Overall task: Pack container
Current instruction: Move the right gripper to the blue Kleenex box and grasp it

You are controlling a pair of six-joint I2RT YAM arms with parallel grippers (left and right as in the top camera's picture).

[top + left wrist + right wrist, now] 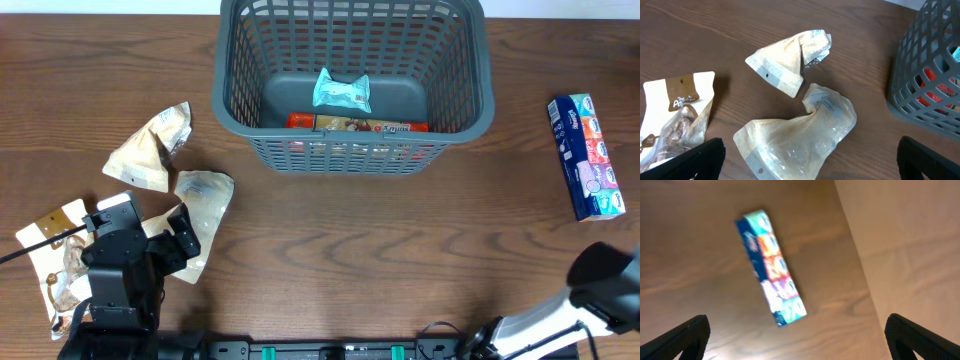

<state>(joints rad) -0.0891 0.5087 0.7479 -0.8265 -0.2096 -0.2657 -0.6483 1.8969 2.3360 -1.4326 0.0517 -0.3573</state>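
Even bright overhead light, soft shadows — right wrist pic blurred, dimmer, left wrist sharp

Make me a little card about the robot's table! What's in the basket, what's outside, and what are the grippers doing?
Basket: grey-blue, far middle of table
Inside it: teal packet, red box
Left of it: upper tan pouch, lower tan pouch, brown-and-white pouch
Right of it: long blue pack
Left gripper: open, over lower tan pouch
Right gripper: open, empty, near long blue pack
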